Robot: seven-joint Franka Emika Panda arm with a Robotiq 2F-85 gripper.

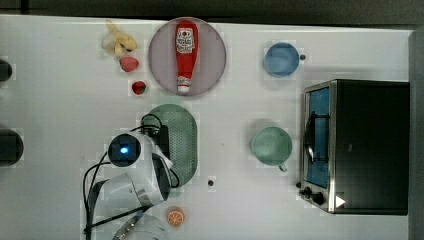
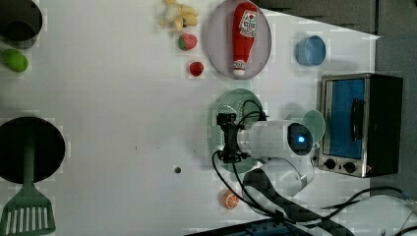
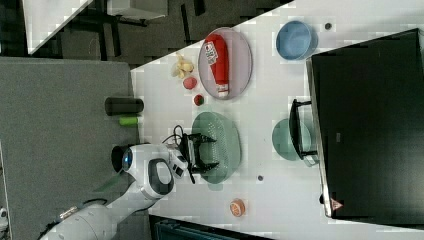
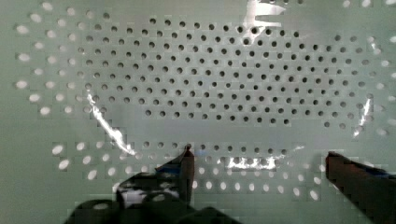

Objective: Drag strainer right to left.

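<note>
Strainer: the pale green oval strainer (image 1: 182,142) is seen flat on the white table (image 1: 60,125), just below the plate in the top view and well apart from the oven; its dotted base (image 4: 210,88) is spread across the wrist view.

Gripper: the gripper (image 3: 201,153) is held over the strainer's edge nearest the arm, its two fingers spread wide apart – nothing is clasped between them. Both dark fingertips are seen against the perforated floor in the wrist view; whether they touch cannot be told.

Arm: the white Franka arm (image 1: 137,172) is brought in from the top view's lower left, with black cables looped over the strainer's rim.

Plate: a round grey-lilac plate (image 1: 161,55) is set at the top view's upper centre, with a red ketchup bottle (image 1: 186,55) laid across it.

Fruit: a banana (image 1: 117,42), a pink strawberry (image 1: 129,63) and a smaller red one (image 1: 139,87) are grouped to the top view's left of the plate; an orange slice (image 1: 175,217) is found near the arm's base.

Cups: a green cup (image 1: 271,145) is placed between strainer and oven; a blue bowl (image 1: 281,59) is set above it in the top view.

Oven: a black toaster oven (image 1: 367,145) with a blue-lit door is stood at the top view's right.

Other items: in the left view – a green spatula (image 2: 28,209) is laid across a black pan (image 2: 46,147), with a lime (image 2: 14,60) further up.
</note>
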